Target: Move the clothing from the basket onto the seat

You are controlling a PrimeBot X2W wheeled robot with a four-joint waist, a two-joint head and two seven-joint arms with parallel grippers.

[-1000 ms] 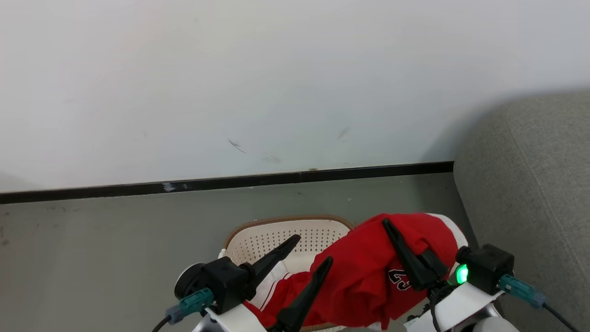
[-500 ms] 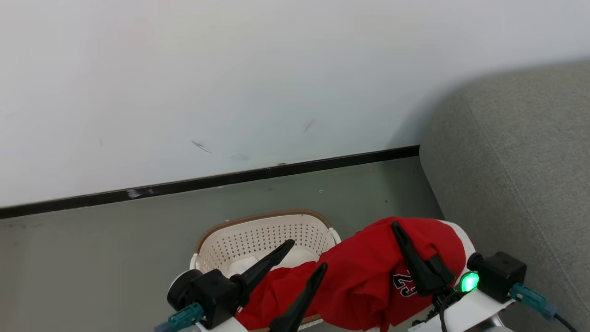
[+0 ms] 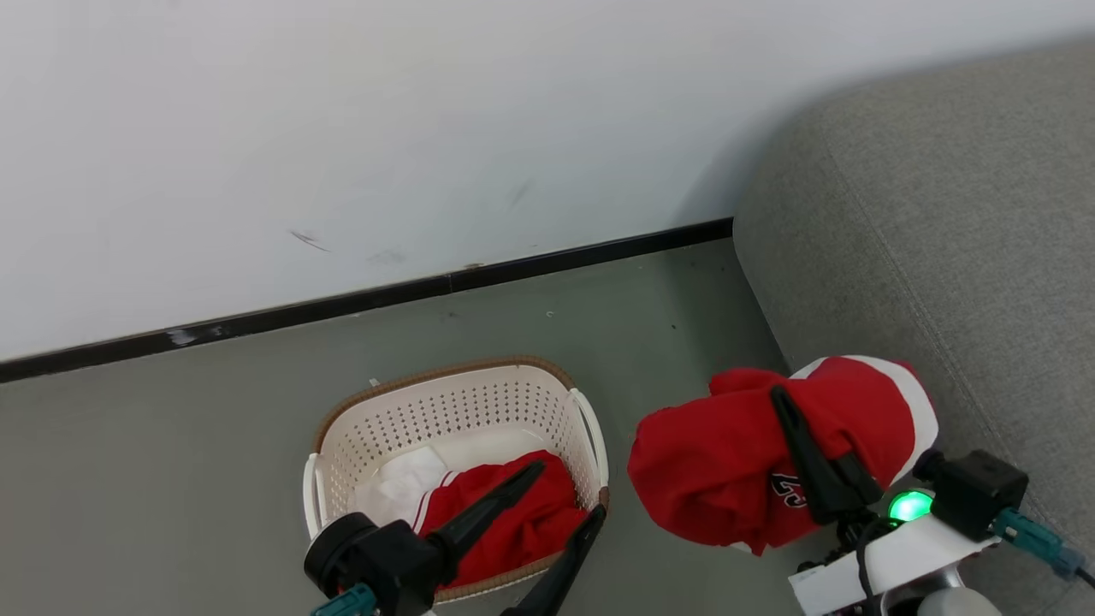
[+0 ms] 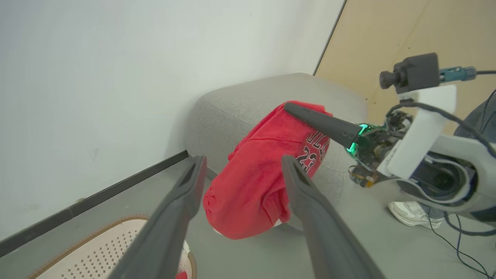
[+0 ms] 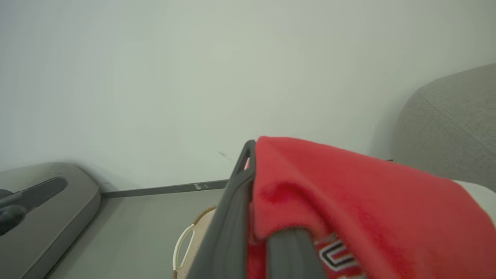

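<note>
Here, the large grey fabric-upholstered seat (image 3: 941,214) stands at the right; the oval cream perforated plastic basket (image 3: 453,402) sits on the floor (image 3: 171,479), apart from it; a bright red white-trimmed jersey (image 3: 719,466) hangs between them, close to the seat's edge, pinched by the right gripper (image 3: 796,432); a red striped garment (image 3: 522,518) and a small white cloth (image 3: 398,488) lie in the basket; the left gripper (image 3: 569,489) hovers above, fingers spread, empty.
</note>
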